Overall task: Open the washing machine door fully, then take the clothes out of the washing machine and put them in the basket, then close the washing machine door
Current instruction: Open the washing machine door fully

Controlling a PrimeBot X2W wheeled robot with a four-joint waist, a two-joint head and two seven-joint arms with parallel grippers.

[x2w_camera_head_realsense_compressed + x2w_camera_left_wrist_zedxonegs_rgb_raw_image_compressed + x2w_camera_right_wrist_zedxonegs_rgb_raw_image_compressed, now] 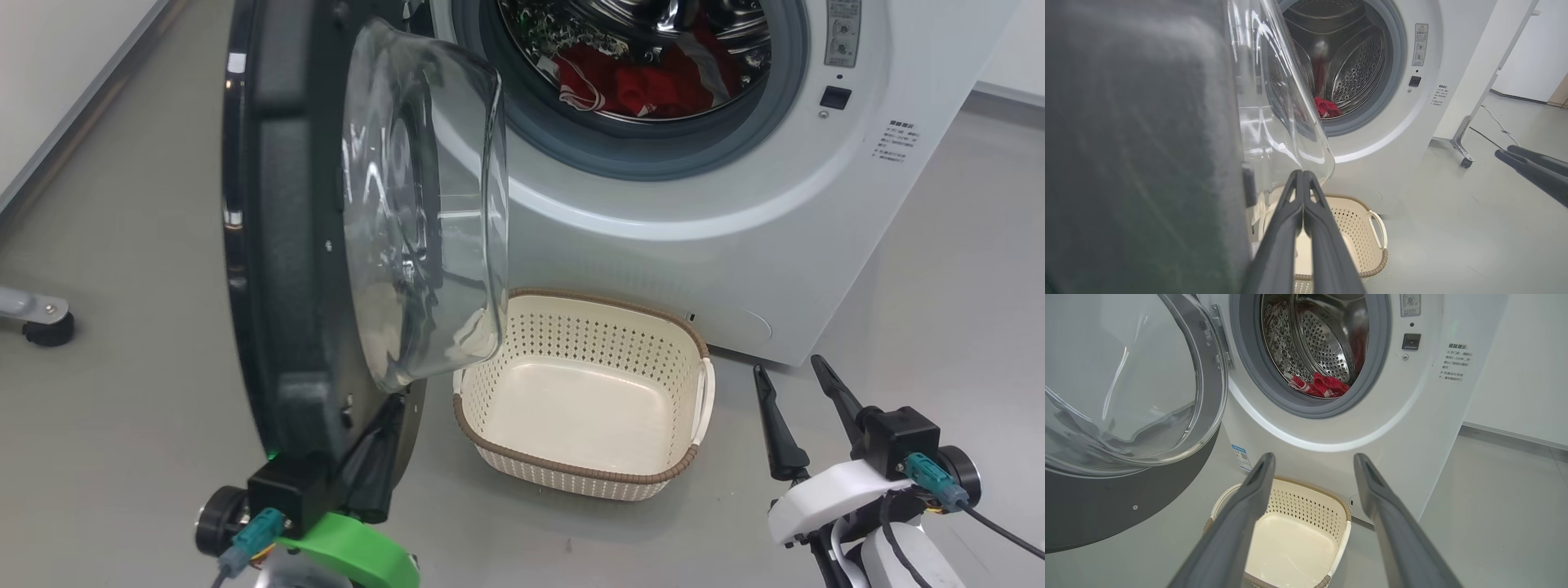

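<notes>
Fingers pressed tight together with nothing between them, the left gripper (pixel 1303 175) lies along the inner face of the washing machine door (pixel 277 245), at its lower edge just below the bulging glass window (pixel 424 220), and appears to bear against it. The right gripper (pixel 788 367) hangs released and empty above the floor at the washer's right front corner, its fingers spread wide and aimed toward the machine. The glossy black door stands swung out from the white washing machine (pixel 694 204), roughly square to its front. The red garment with white trim (pixel 645 82) lies low in the steel drum, behind the grey gasket. The cream basket (pixel 571 478) sits empty on the floor close before the washer's front, under the opening, between the door and the right gripper. The door-opening step looks to be in hand and near done. The next move probably calls for a last outward push on the door, then the open right gripper reaching over the gasket lip into the drum for the garment.
</notes>
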